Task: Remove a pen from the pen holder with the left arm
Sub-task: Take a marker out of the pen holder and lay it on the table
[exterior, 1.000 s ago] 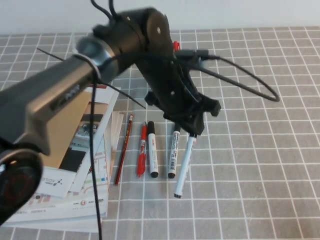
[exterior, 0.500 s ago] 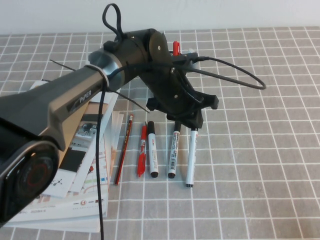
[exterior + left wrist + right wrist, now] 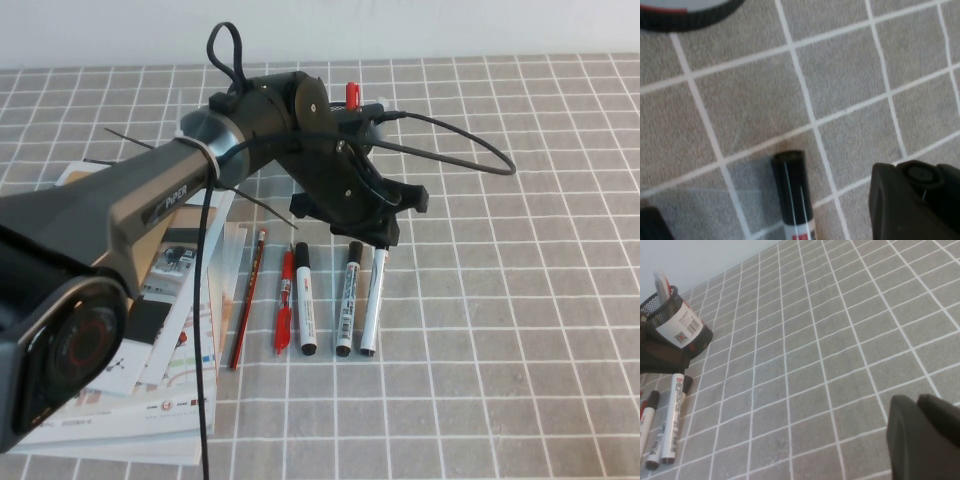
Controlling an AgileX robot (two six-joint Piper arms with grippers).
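Note:
My left gripper reaches low over the table, just in front of the pen holder. It is shut on the top end of a white pen, whose tip rests on the tiles beside the other markers. The left wrist view has the dark fingers closed round the pen's round end. The black mesh pen holder still has a white pen in it; in the high view the arm hides it except a red cap. My right gripper hovers shut and empty over bare tiles to the right.
Lying in a row on the tiles are a pencil, a red pen and two black-capped markers. A pile of magazines covers the left. A black cable loops off the wrist.
The left gripper has drawn back toward the holder and lowered. The white pen swung from a slant to straight, now parallel to the markers and closer to them.

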